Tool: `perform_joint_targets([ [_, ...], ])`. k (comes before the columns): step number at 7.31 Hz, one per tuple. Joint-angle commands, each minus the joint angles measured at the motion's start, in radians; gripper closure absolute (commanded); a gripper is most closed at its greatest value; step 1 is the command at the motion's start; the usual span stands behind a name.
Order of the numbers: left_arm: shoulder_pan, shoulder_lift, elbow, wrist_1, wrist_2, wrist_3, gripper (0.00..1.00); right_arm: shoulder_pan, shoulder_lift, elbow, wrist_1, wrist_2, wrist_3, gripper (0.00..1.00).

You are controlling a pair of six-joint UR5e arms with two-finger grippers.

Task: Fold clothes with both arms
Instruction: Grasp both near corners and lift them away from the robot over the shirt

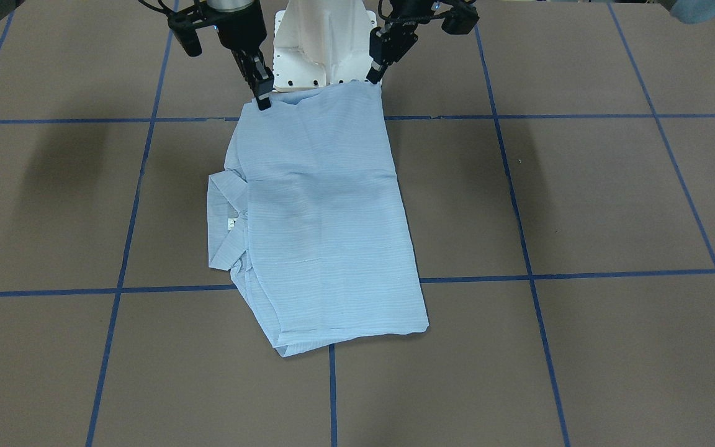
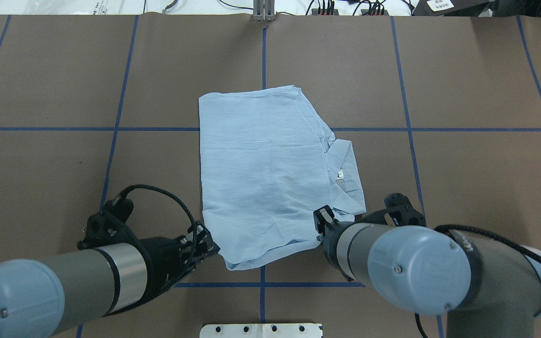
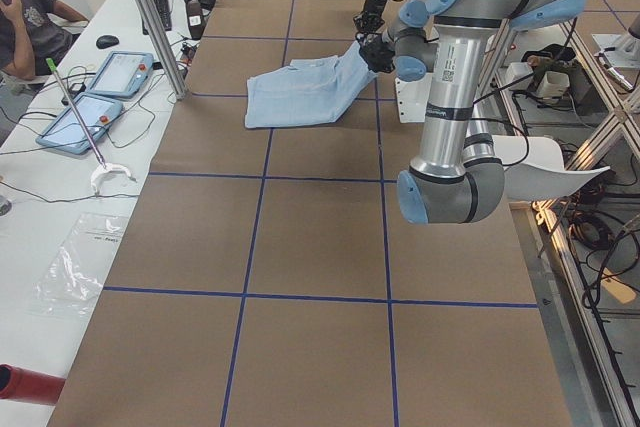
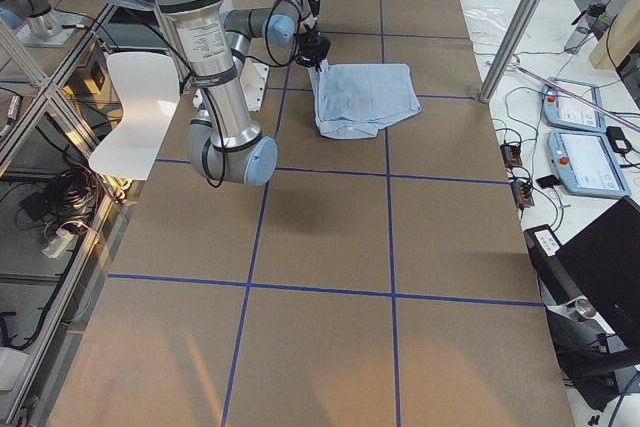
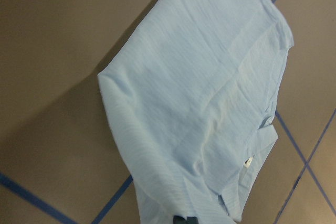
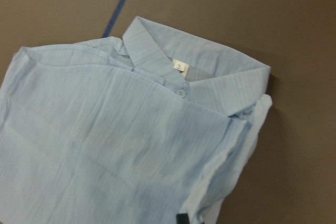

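While both arms reach in low from the robot's side, you can see the left gripper (image 1: pixel 375 76) and the right gripper (image 1: pixel 262 96) each clenched on a corner of the light-blue shirt (image 1: pixel 326 217). Between the two grippers the shirt's nearest edge is held up off the brown table (image 1: pixel 612 198), in front of the white pedestal (image 1: pixel 308 56). From that raised edge the cloth slopes down and away from both grippers, and the rest lies flat as a folded, roughly rectangular stack. Its far end crosses a blue tape line (image 1: pixel 581 273) well beyond the fingertips. Just ahead of the right gripper, on its outer side, the pointed collar (image 6: pixel 210 77) sticks out from under the folded layers. The white neck tag (image 6: pixel 180 66) sits inside it, with a small button (image 6: pixel 181 93) directly below the tag. Ahead of the left gripper you see only a plain striped panel with a soft crease across it. In each wrist view a dark fingertip shows at the bottom edge against the fabric.
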Motion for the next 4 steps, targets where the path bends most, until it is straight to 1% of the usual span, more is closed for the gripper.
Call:
perform_joint_targets([
  [1, -0.151, -0.073, 0.184, -0.073, -0.044, 0.104, 1.0, 0.14, 0.108, -0.233, 0.08, 0.078, -0.12, 1.0],
  [2, -0.196, -0.084, 0.276, -0.144, -0.073, 0.133, 1.0, 0.19, 0.183, -0.388, 0.152, 0.124, -0.151, 1.0],
  [3, -0.24, -0.13, 0.396, -0.21, -0.077, 0.156, 1.0, 0.22, 0.257, -0.54, 0.198, 0.129, -0.182, 1.0],
  [4, -0.273, -0.169, 0.512, -0.272, -0.077, 0.173, 1.0, 0.24, 0.271, -0.617, 0.248, 0.13, -0.217, 1.0],
])
